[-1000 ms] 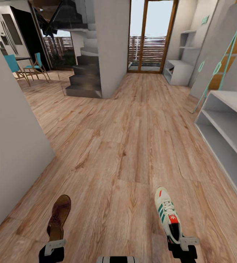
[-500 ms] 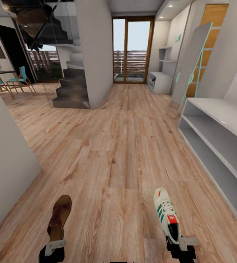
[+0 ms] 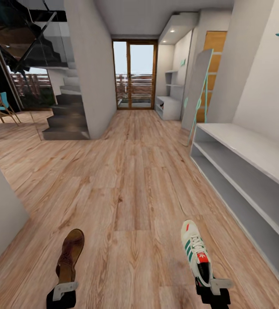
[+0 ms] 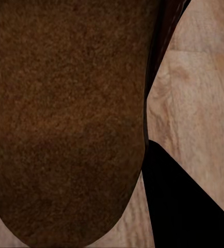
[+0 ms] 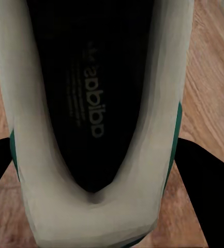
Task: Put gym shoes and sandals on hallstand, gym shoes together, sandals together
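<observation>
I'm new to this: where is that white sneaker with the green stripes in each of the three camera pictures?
Head view: the sneaker is at the lower right, heel in the right hand, toe pointing ahead.
Left wrist view: no sneaker here; a brown sandal is seen close up.
Right wrist view: the sneaker is seen from behind, looking into its dark opening.
Shared landmark: the wood-plank floor.

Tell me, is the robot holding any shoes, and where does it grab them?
Yes. The left pincer holds a sandal by its heel end; the right pincer holds a gym shoe by its heel.
</observation>
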Available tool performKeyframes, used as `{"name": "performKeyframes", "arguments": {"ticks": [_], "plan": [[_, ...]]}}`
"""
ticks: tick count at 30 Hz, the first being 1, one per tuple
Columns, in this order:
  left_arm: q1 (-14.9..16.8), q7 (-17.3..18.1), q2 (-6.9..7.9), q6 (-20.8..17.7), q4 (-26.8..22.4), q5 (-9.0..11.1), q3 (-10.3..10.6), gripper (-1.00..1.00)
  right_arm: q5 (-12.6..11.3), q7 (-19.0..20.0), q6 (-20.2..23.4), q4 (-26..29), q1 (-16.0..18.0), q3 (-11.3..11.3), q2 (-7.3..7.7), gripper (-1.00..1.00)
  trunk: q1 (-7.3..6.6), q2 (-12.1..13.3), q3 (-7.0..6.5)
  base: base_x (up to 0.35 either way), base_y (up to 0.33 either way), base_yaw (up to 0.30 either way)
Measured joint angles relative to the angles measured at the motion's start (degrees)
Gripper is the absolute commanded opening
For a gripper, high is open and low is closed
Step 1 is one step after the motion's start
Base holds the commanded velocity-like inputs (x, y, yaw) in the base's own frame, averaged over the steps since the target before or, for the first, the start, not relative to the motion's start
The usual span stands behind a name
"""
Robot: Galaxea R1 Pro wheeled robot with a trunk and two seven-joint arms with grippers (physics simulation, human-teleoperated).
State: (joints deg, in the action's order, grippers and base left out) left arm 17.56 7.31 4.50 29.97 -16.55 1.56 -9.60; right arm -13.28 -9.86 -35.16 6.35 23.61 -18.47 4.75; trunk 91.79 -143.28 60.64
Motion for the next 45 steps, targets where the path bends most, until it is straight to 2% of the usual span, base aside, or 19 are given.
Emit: {"name": "performKeyframes", "arguments": {"ticks": [4,13,20,33,45], "plan": [[0.0,0.0,0.0,0.0,0.0,0.0,0.0,-1.0,0.0,0.0,0.0,0.0,0.0,0.0,-0.01,-1.0,-0.1,0.1,-1.06,0.0,0.0,-0.152],[0.0,0.0,0.0,0.0,0.0,-0.1,0.0,-1.0,0.0,0.1,0.0,0.0,0.0,-0.1,-0.08,-1.0,-2.07,3.6,-2.75,0.0,0.0,-0.024],[0.0,0.0,0.01,-0.1,0.0,-0.1,0.0,-1.0,0.1,0.0,0.0,0.0,0.0,0.0,-1.45,-1.0,-3.6,6.5,-3.52,0.0,0.0,0.0],[0.0,0.0,0.01,-0.1,0.0,-0.1,0.0,-1.0,0.1,0.0,0.0,0.0,0.0,0.0,-1.59,-1.0,-6.46,11.7,-4.68,0.0,0.0,0.0],[0.0,0.0,0.01,0.0,0.0,-0.1,0.0,-1.0,0.1,-0.1,0.0,0.0,0.0,0.0,-1.6,-1.0,-6.46,11.7,-3.6,0.002,0.0,0.0]]}}
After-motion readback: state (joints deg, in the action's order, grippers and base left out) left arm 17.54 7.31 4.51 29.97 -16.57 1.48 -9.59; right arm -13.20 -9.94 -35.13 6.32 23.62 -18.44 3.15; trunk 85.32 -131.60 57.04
